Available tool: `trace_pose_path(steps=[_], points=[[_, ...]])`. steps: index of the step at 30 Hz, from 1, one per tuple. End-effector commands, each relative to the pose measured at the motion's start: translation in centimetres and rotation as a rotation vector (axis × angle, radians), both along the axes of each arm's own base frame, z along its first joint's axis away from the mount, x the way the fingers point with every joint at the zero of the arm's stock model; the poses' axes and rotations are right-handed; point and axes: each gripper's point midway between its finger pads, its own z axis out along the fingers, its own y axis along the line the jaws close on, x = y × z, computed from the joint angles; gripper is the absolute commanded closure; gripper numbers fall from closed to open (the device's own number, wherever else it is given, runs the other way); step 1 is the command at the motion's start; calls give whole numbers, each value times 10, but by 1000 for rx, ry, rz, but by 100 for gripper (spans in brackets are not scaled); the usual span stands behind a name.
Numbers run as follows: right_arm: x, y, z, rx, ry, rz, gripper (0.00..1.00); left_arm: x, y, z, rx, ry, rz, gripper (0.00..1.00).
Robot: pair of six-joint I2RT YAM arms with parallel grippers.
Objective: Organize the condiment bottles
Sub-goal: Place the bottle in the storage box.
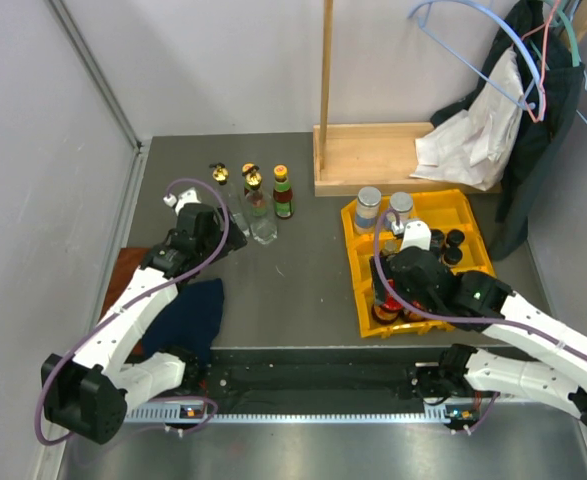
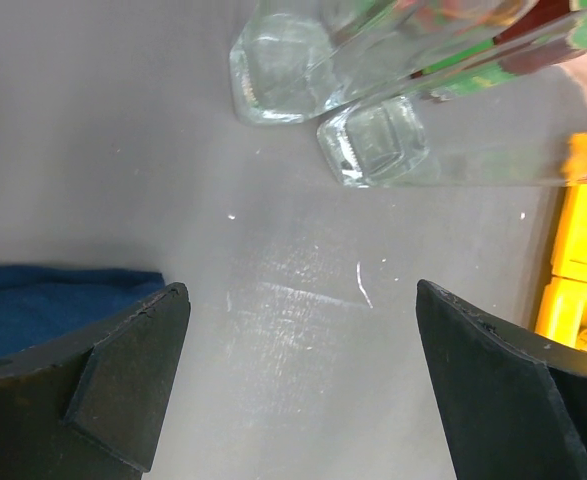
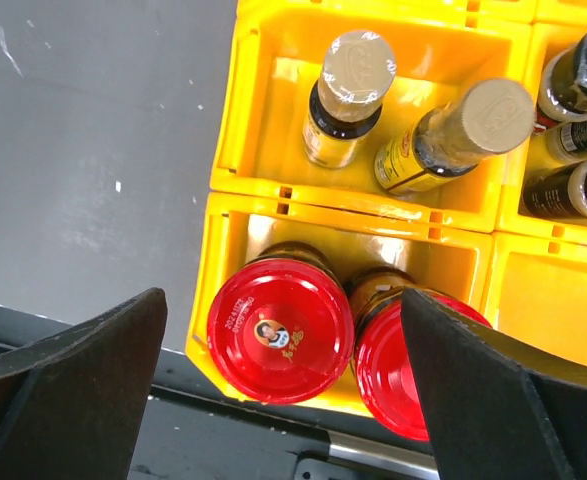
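Most of the job looked done: red-lidded jars point(image 3: 280, 330), glossy caps over dark glass, sat in the near compartment of the yellow bin point(image 1: 453, 205), below the right pincer point(image 3: 283, 300), spread wide and empty. Square-based clear glass bottles point(image 2: 373, 140) stood far-left on the matte grey desk point(image 1: 303, 290), unsorted, ahead of the left pincer point(image 2: 300, 290), likewise agape.

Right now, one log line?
left fingers open, near clear bottles | right fingers open, over red-lidded jars in yellow bin | nothing held
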Motion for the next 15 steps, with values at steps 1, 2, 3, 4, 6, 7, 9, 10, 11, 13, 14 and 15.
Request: trace_pose_path(steps=[1,2,3,4,6,7,9,10,11,13,14,15], points=[[0,-4,31,81,-37,-46,1,14,-8,18,-38,-94,-25,1],[-1,-6,32,85,-35,-53,1,14,-9,17,-42,-96,-32,1],[-1,-6,38,97,-41,-59,1,13,-12,18,-52,-98,-48,1],[-2,-8,41,103,-43,-65,1,13,-15,18,-57,-106,-65,1],[-3,-11,47,113,-44,-82,1,11,-19,17,-72,-110,-95,1],[-5,-13,49,122,-46,-88,1,11,-21,16,-72,-119,-115,1],[-6,-16,52,131,-47,-100,1,8,-24,19,-83,-137,-140,1],[-7,-17,54,138,-50,-104,1,7,-24,20,-72,-147,-154,1],[-8,-18,55,148,-53,-105,1,7,-24,21,-68,-160,-160,1],[-8,-18,57,163,-59,-108,1,6,-21,29,-52,-194,-168,1],[-8,-18,58,165,-61,-107,1,6,-20,34,-46,-216,-171,1],[-8,-18,58,165,-62,-109,1,7,-19,40,-42,-237,-174,1]])
